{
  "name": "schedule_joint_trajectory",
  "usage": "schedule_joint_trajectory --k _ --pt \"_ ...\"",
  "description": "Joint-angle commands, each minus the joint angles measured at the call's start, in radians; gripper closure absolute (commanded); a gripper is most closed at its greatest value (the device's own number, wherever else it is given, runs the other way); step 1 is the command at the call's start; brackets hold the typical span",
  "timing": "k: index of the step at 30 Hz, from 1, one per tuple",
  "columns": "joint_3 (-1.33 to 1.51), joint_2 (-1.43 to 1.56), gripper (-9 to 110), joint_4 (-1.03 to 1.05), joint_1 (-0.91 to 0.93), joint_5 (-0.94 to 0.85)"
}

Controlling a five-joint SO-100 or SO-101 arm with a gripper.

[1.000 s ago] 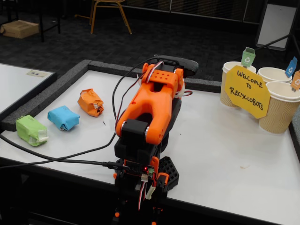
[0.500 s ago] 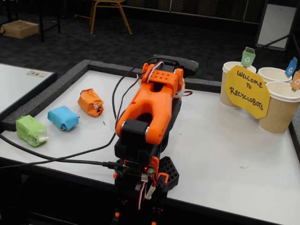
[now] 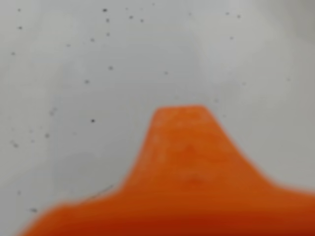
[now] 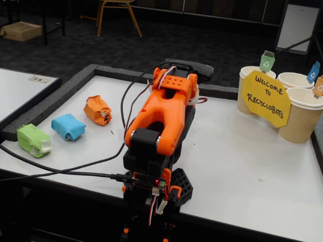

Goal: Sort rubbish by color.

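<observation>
Arm (image 4: 161,111) sits folded, gripper (image 3: 179,110) state unreadable; unfold leftward, open wide over the orange lump (image 4: 97,110), descend squarely.

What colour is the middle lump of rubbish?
Light blue, clearest in the fixed view.

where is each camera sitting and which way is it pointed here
Wrist view: rides on the arm, looking closely down at the speckled white table; one blurred orange part of the hand fills the bottom.
Fixed view: stands behind the arm's base, looking down across the table at the orange lump, blue lump, green lump and paper cups; the folded orange arm shows.
Shared: the white table and orange arm parts.
</observation>
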Motion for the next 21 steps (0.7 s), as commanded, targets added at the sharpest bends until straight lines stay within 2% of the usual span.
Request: schedule_joint_trajectory --k 1,21 --pt "-0.031 0.029 92 -0.023 -0.015 -0.015" --pt "-0.026 0.029 92 -0.049 0.018 -0.023"
